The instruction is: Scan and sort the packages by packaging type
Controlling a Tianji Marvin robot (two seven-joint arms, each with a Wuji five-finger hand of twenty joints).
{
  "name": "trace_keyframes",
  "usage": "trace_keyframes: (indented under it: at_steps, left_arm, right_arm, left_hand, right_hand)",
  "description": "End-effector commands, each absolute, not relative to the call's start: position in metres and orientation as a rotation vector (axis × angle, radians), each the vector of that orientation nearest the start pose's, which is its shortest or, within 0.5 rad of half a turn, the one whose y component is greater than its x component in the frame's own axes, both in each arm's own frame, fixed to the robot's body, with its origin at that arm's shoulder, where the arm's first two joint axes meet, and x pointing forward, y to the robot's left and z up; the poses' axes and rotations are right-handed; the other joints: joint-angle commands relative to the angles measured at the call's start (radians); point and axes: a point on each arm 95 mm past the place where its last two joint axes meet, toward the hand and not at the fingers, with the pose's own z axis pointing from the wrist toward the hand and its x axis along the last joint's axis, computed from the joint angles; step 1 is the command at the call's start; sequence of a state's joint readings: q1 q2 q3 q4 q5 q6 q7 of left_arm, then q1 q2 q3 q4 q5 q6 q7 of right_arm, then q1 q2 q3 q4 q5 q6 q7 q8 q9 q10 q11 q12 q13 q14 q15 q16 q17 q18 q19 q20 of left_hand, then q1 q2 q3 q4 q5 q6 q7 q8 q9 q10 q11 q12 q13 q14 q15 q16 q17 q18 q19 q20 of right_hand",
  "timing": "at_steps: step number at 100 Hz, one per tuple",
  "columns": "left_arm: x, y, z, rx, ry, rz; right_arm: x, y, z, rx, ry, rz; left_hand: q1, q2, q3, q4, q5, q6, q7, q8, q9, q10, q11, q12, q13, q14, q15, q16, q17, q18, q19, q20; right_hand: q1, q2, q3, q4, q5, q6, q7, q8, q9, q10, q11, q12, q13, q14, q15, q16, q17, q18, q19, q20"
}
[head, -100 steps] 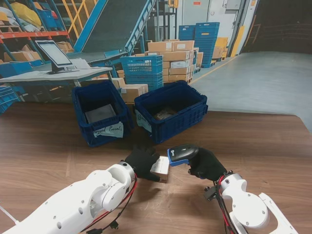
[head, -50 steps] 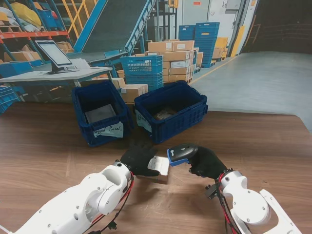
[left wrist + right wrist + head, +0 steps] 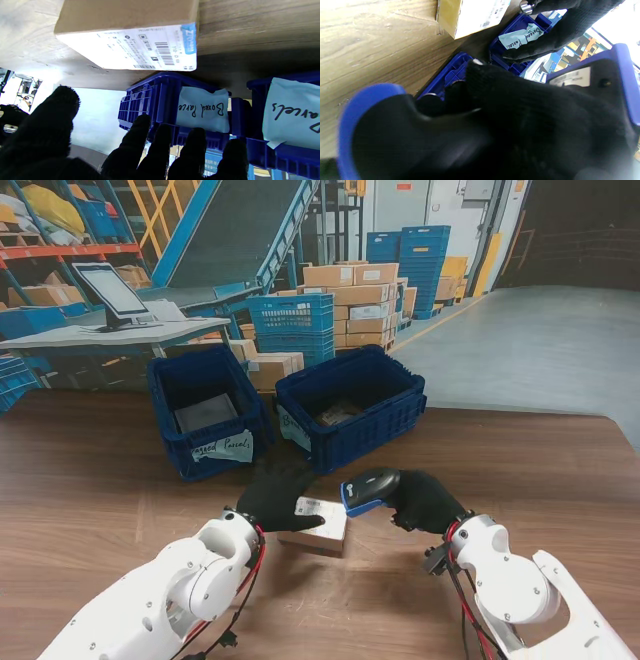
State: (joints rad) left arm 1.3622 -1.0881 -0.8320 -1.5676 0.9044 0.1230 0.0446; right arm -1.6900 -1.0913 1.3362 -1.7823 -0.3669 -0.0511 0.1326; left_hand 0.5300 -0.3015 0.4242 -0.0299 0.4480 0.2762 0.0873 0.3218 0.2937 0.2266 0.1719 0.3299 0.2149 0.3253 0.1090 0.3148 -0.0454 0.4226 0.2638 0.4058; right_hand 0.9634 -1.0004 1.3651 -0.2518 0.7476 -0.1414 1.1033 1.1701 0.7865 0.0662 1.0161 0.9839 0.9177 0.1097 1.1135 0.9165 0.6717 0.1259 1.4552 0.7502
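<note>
Cardboard box (image 3: 318, 526) with a white shipping label (image 3: 140, 51) lies flat on the wooden table (image 3: 100, 480), nearer to me than the two blue crates. Left hand (image 3: 275, 495) hovers over its left end, fingers (image 3: 136, 147) spread and closed on nothing; a second ago that hand held the box tilted upright. Right hand (image 3: 420, 500) stays clamped on the blue-trimmed scanner (image 3: 368, 488), aimed at the label, now slightly farther from me. Sorting remains: judging by the right crate's (image 3: 350, 415) tag (image 3: 202, 110), "Boxed Parcels," the box belongs there.
</note>
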Motion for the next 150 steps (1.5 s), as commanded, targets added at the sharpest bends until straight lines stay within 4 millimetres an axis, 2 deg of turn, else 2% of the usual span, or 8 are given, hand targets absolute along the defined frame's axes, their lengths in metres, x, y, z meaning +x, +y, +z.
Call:
trace_keyframes:
  at_steps: [1, 38, 75, 114, 150]
  left_arm:
    - [0.397, -0.101, -0.334, -1.157, 1.669, -1.572]
    - [0.399, -0.074, -0.336, -1.214, 1.62, -1.553]
    - [0.395, -0.05, -0.341, -1.272, 1.578, -1.531]
    - [0.394, -0.032, -0.347, -1.327, 1.523, -1.543]
    - [0.393, -0.024, -0.353, -1.362, 1.49, -1.565]
  right_arm:
    - [0.378, 0.001, -0.289, -2.043, -1.476, -2.256]
    - [0.4, 0.012, -0.299, -1.995, -1.624, -2.241]
    - [0.418, 0.037, -0.311, -1.906, -1.725, -2.253]
    - [0.432, 0.066, -0.324, -1.862, -1.835, -2.259]
    - [0.442, 0.079, -0.338, -1.839, -1.937, -2.265]
  left_hand:
    - [-0.003, -0.017, 0.026, 0.014, 0.018, -0.012, 0.01, 0.004, 0.012, 0.023, 0.009, -0.004, -0.003, 0.032, -0.004, 0.004, -0.001, 0.03, -0.037, 0.011]
    - [-0.011, -0.016, 0.043, 0.011, 0.02, -0.01, 0.01, 0.004, 0.011, 0.024, 0.009, -0.006, -0.002, 0.032, -0.005, 0.004, -0.001, 0.03, -0.043, 0.012]
    - [-0.009, -0.013, 0.048, 0.011, 0.021, -0.009, 0.01, 0.004, 0.008, 0.028, 0.007, -0.006, -0.004, 0.033, -0.006, 0.004, -0.001, 0.029, -0.05, 0.014]
    - [-0.006, -0.013, 0.052, 0.011, 0.025, -0.008, 0.01, 0.004, 0.009, 0.032, 0.004, -0.006, -0.006, 0.03, -0.008, 0.005, -0.001, 0.028, -0.058, 0.018]
    - [-0.005, -0.012, 0.057, 0.011, 0.026, -0.009, 0.009, 0.004, 0.008, 0.034, 0.002, -0.006, -0.008, 0.03, -0.009, 0.005, -0.001, 0.026, -0.065, 0.021]
  right_hand:
    - [0.086, 0.049, 0.147, 0.01, 0.061, -0.037, 0.051, 0.039, 0.017, 0.008, -0.005, 0.002, 0.028, 0.03, 0.018, 0.009, 0.009, -0.03, 0.051, 0.031]
    - [0.083, 0.05, 0.151, 0.01, 0.06, -0.042, 0.055, 0.039, 0.016, 0.004, -0.002, 0.001, 0.031, 0.025, 0.019, 0.007, 0.013, -0.031, 0.051, 0.027]
    - [0.082, 0.048, 0.154, 0.011, 0.06, -0.044, 0.058, 0.037, 0.017, 0.003, 0.001, -0.002, 0.033, 0.022, 0.022, 0.005, 0.017, -0.031, 0.052, 0.024]
    - [0.082, 0.043, 0.159, 0.01, 0.06, -0.041, 0.061, 0.035, 0.017, 0.006, 0.005, -0.005, 0.036, 0.026, 0.026, 0.001, 0.022, -0.032, 0.057, 0.021]
    - [0.08, 0.042, 0.163, 0.01, 0.058, -0.043, 0.065, 0.033, 0.017, 0.005, 0.009, -0.009, 0.035, 0.024, 0.03, -0.005, 0.023, -0.034, 0.06, 0.014]
